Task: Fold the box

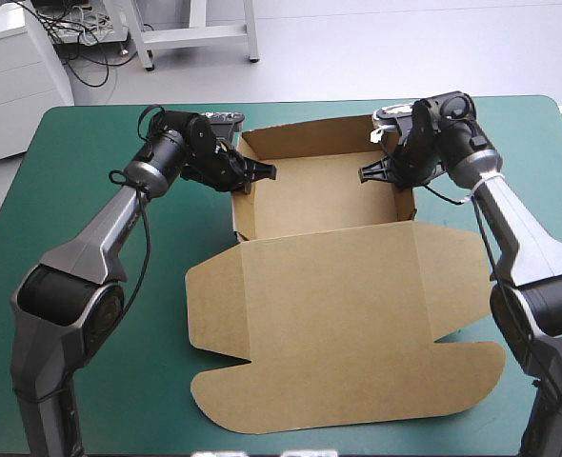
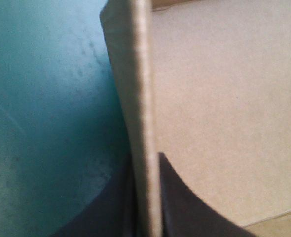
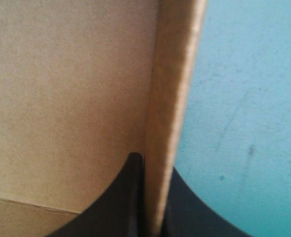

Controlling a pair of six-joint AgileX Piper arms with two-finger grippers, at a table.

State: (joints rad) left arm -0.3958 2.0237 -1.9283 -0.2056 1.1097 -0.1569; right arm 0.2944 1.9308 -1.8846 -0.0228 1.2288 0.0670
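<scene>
The brown box (image 1: 324,276) lies mid-table as an open tray with its walls raised at the far end and its lid (image 1: 348,362) flat toward the near edge. My left gripper (image 1: 252,172) is shut on the box's left side wall (image 2: 138,108), one black finger (image 2: 185,207) inside the tray, the other outside over the teal-green cover. My right gripper (image 1: 374,172) is shut on the right side wall (image 3: 172,98), with one finger (image 3: 121,202) inside the tray. In both wrist views the wall stands upright between the fingers.
The teal-green cover (image 1: 90,190) lies bare on both sides of the box. The lid's rounded flaps reach close to the table's near edge (image 1: 357,447). White cabinets and a frame stand beyond the far edge.
</scene>
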